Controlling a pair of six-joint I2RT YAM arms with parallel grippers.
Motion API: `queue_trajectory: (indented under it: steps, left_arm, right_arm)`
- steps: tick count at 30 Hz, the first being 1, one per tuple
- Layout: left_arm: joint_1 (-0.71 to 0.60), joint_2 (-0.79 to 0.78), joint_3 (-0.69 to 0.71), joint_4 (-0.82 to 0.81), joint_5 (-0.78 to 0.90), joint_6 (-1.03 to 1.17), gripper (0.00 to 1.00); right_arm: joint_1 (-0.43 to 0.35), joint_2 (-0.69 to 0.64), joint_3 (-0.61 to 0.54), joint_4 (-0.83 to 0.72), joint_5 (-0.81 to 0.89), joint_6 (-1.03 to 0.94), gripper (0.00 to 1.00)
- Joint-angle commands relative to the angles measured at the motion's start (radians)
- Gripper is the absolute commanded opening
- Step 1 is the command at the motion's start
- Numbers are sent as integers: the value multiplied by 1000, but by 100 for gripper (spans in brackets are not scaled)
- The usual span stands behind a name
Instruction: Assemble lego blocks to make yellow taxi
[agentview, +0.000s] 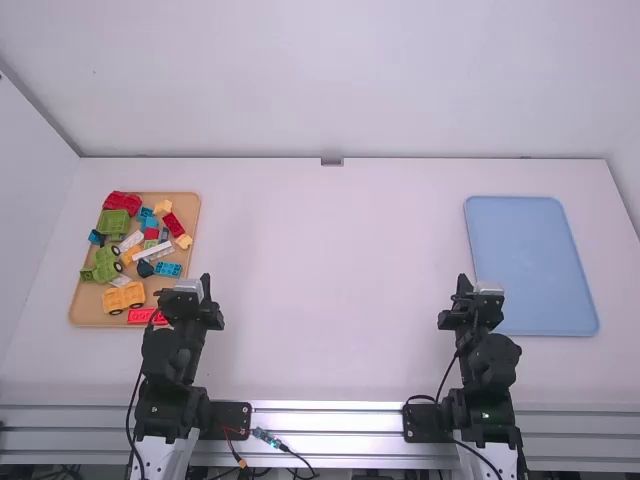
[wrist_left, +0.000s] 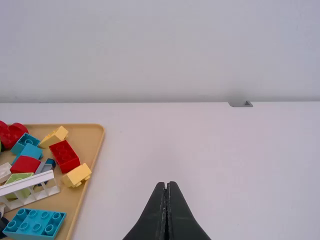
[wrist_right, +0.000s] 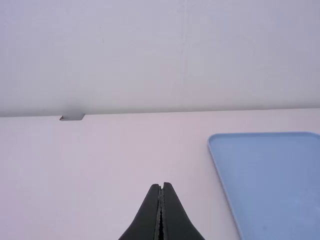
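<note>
Cables (agentview: 285, 449) trail between the two arm bases; the left gripper (agentview: 206, 282) hangs near the tan tray (agentview: 86, 308), its jaws closed on nothing; the right gripper (agentview: 463, 284), likewise closed and holding nothing, is near the blue tray (agentview: 530, 260); jumbled in the tan one are a yellow car base (agentview: 124, 297), a red block (agentview: 143, 316), a white fence (agentview: 154, 251) and a yellow block (agentview: 184, 241).
</note>
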Motion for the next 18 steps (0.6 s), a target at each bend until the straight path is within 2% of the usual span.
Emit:
queue_trajectory:
  steps: [1, 18]
  left_arm:
    - [10, 10, 10, 7, 10, -9, 1]
    - [26, 181, 181, 178, 31, -131, 18]
  right_arm:
    - [10, 10, 10, 8, -12, -8, 1]
    - [22, 137, 138, 127, -139, -43, 14]
